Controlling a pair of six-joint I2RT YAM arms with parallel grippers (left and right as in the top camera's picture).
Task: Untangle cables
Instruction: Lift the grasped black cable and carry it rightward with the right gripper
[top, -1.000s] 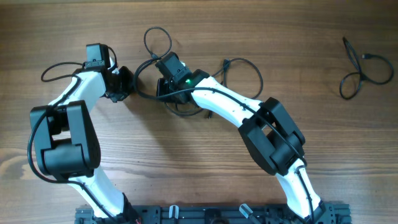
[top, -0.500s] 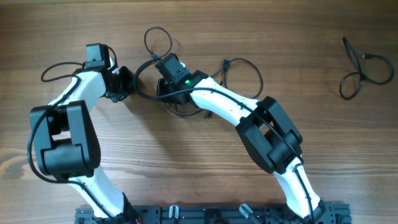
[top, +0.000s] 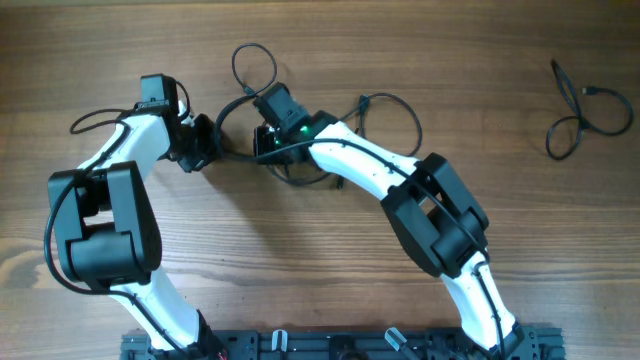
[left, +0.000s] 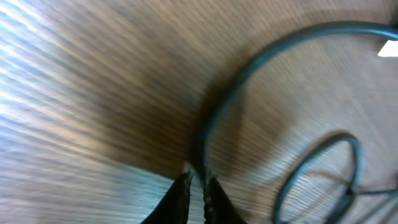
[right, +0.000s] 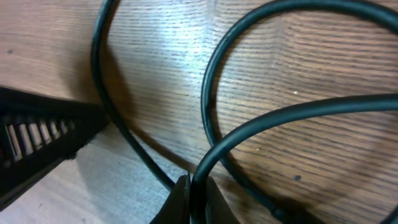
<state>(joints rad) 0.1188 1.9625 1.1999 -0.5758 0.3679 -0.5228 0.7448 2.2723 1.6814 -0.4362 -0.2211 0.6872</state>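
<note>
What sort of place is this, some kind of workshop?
Probably a robotics lab bench: white-and-black robot arms, left and right, rise from a black rail at the edge of a wooden table, with thin black cables lying on it.

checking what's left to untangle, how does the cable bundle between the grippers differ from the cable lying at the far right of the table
The cable bundle is pinched by both the left gripper and the right gripper; the far-right cable lies untouched. The cable bundle is several overlapping loops partly hidden under the right arm; the far-right cable is one figure-eight in full view. Both are thin black cords on the wooden table.
</note>
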